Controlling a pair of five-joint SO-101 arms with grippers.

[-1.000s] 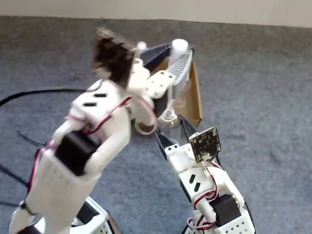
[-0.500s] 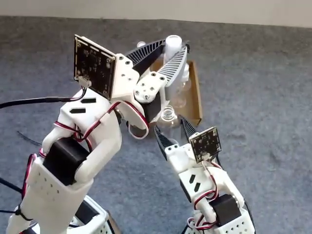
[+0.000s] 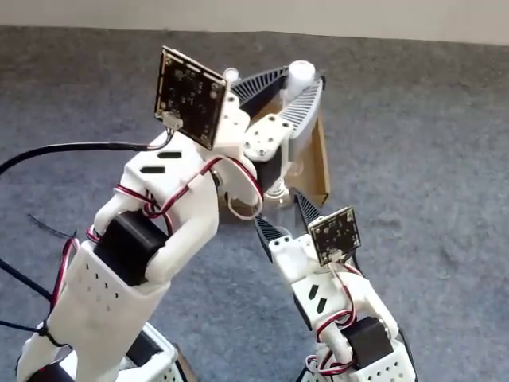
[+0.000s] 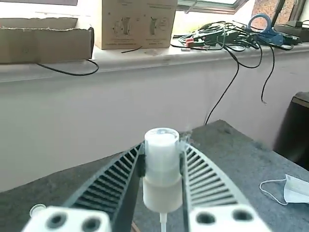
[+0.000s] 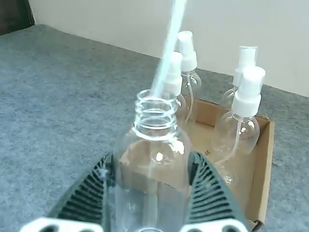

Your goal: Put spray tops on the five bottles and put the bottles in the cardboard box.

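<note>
Nearest the arm bases, the right claw point(image 5: 150, 160) is closed partway around the body of the uncapped bottle point(image 5: 153, 130), one ribbed finger on each side of the clear glass, holding it upright just above the grey counter point(image 3: 413, 119). Directly over it, the left claw point(image 4: 161, 152) is pinched shut on the white spray top point(image 4: 162, 186), gripping it by the nozzle head, above the collar. The dip tube point(image 5: 166, 48) hangs from the spray top and slants down to the threaded mouth of the uncapped bottle; whether its tip has passed inside cannot be told. Just beyond the held bottle lies the cardboard box point(image 5: 264, 159), a shallow open tray resting on the counter. Four capped bottles point(image 5: 239, 130) stand upright inside it, two toward each side, each with its white spray top fitted.
</note>
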